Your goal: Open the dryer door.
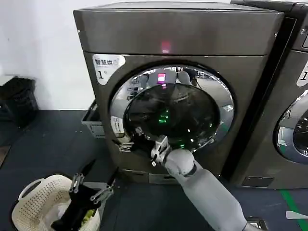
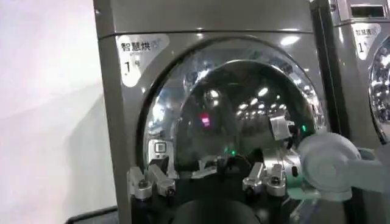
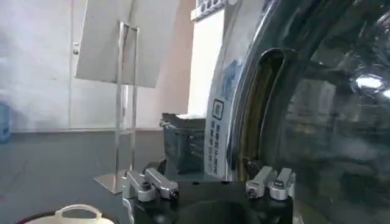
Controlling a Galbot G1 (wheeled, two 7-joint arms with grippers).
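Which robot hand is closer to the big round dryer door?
The right gripper is closer: it is right up at the lower left of the dryer door. The left gripper hangs low over the laundry basket, away from the door.

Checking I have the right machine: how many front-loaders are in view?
2. The dryer with the "1" sticker stands centre; a second grey machine sits beside it at the right edge, partly cut off.
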